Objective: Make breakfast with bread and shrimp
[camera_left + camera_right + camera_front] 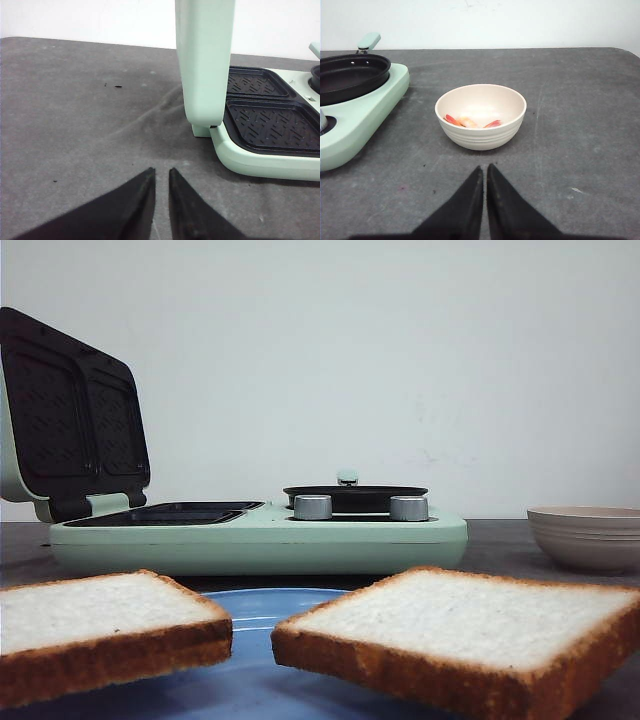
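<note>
Both pincers idle and empty as breakfast waits to begin.

Left pincer (161,187) hangs low over the bare grey counter (85,115), tips nearly touching with only a sliver between them, nothing held; the mint-green sandwich maker (260,155) with its raised lid (205,60) sits at about two o'clock from it. Right pincer (485,185), likewise closed to a slit and empty, points straight at the cream bowl (481,131) at twelve o'clock, where the shrimp (468,121) lie near the front wall. Two slices of bread (100,625) (470,635) rest on a blue plate (255,605) at the front view's near edge, one on each side. By position, the right arm looks nearer the shrimp, the left nearer the open grill plates (272,122).
</note>
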Available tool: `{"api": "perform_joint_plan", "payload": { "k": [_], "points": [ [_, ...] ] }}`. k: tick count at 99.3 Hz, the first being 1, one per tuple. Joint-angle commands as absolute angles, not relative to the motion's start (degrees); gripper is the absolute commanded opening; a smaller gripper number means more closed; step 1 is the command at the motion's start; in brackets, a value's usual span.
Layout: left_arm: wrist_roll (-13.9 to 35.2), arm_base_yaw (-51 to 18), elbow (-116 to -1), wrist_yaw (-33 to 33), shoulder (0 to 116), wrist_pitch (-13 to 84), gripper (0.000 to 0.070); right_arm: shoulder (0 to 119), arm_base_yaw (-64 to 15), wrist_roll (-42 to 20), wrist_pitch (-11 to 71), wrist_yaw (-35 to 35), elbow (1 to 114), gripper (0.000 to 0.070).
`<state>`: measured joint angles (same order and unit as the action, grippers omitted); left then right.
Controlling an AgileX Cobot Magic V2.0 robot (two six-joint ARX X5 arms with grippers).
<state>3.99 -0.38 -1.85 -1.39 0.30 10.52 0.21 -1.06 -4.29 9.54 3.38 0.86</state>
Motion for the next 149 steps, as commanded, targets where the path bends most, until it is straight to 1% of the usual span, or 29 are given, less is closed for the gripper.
{"api": "perform_joint_plan", "payload": {
  "k": [1,5,8,14,15,18,23,40,66,73,79,92,103,115,131,134,137,140,146,149],
  "points": [
    [4.2,-0.3,-0.8,-1.3,0.2,10.7,0.0,0.2,-1.0,-4.3,8.6,3.5,0.7,0.0],
    [4.4,-0.3,-0.8,-1.3,0.2,10.7,0.0,0.2,-1.0,-4.6,8.1,3.5,0.7,0.0],
    [5.8,-0.3,-0.8,-1.7,0.2,10.7,0.0,0.2,-1.0,-4.6,7.6,3.5,0.7,0.0],
    [11.6,-0.3,-0.8,-2.9,0.2,10.7,0.0,0.2,-1.0,-4.7,5.8,3.7,0.7,0.0],
    [13.2,-0.3,-0.8,-3.2,0.2,10.7,0.0,0.2,-1.0,-4.8,5.5,3.7,0.7,0.0],
    [15.7,-0.3,-0.8,-3.4,0.2,10.7,0.0,0.2,-1.0,-5.9,4.4,3.7,0.7,0.0],
    [17.4,-0.3,-0.8,-3.4,0.2,10.7,0.0,0.2,-1.0,-8.6,2.8,4.2,0.7,0.0],
    [17.6,-0.3,-0.9,-3.0,0.2,10.7,0.0,0.2,-1.0,-18.0,-1.7,8.9,0.7,0.0],
    [17.7,-0.3,-2.3,-3.1,0.2,10.9,0.0,0.2,-1.0,-26.8,-3.9,9.2,0.9,0.0],
    [20.8,-0.3,-3.4,-4.3,0.2,11.3,0.0,0.2,-1.0,-28.2,-3.7,9.2,1.8,0.0],
    [22.2,-0.3,-4.8,-5.9,0.3,11.6,0.0,0.2,-1.0,-28.5,-3.7,9.3,3.2,0.0],
    [22.1,-0.3,-9.1,-9.4,2.1,12.7,0.0004,1.1,-1.0,-28.1,-2.8,9.1,8.8,0.0],
    [22.1,-0.5,-14.4,-12.8,6.6,12.8,0.0004,4.7,-1.0,-26.4,-1.2,9.8,14.7,0.0],
    [20.8,-1.0,-22.0,-13.8,13.5,14.5,0.0004,11.4,-1.0,-23.7,0.5,14.6,20.8,0.0],
    [16.6,-2.2,-31.7,-13.5,21.2,20.2,0.0006,20.3,-1.0,-22.9,7.0,20.6,28.8,0.0001],
    [15.7,-2.5,-33.1,-13.6,22.2,21.4,0.003,21.7,-1.0,-22.8,7.9,22.2,30.0,0.0013],
    [15.0,-2.8,-34.4,-13.6,23.1,22.4,0.0079,23.0,-1.0,-22.8,8.5,23.9,31.0,0.0052],
    [14.8,-3.2,-35.4,-13.6,23.7,23.1,0.0155,24.1,-1.0,-22.9,9.0,25.5,31.9,0.0125],
    [14.8,-4.2,-36.8,-13.6,24.3,23.8,0.0342,26.0,-1.0,-23.0,10.6,27.9,33.4,0.0312],
    [14.8,-4.7,-37.1,-13.6,24.4,23.9,0.0407,26.8,-1.0,-23.0,11.6,28.7,34.0,0.0383]
  ]
}}
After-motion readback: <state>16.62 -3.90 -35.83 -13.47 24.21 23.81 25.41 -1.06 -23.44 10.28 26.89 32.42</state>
